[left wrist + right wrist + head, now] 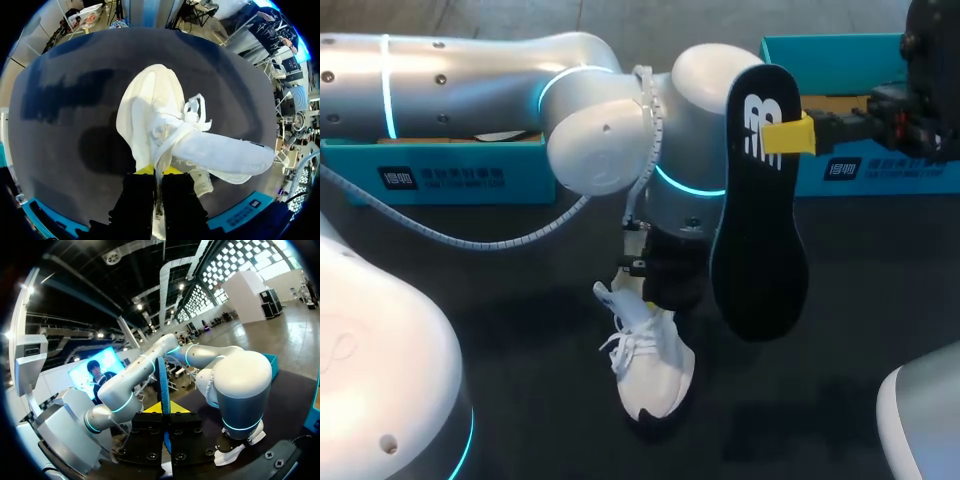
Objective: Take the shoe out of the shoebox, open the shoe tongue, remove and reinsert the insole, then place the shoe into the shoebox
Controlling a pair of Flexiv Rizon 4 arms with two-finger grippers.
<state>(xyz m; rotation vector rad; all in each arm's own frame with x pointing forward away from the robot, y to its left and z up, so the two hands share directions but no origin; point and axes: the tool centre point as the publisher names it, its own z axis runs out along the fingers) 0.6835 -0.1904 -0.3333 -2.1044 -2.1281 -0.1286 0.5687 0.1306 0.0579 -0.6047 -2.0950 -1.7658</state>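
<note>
Right claw (788, 135) was clamped on the black insole (760, 230), gripping it near its upper end so it hung in the air over the middle of the counter (470, 290), just beside the left arm (500, 70). Meanwhile the left claw (159, 170) was squeezed together on a thin white bit of the shoe (150, 100) at its opening; couldn't tell exactly which bit.

The white shoe sat on the counter around the middle, outside both boxes. One teal shoebox (440, 175) lay along the far edge toward the left corner, mostly behind the left arm. A second shoebox (880, 170) was toward the far right corner, behind the right claw. Couldn't really see into either one.

The head view had the insole flat-on, white mark and all. The right wrist view only got it edge-on, a thin strip between the yellow tips. The left wrist view showed the laces (195, 107) and the tongue (220, 152) flopped out sideways.
</note>
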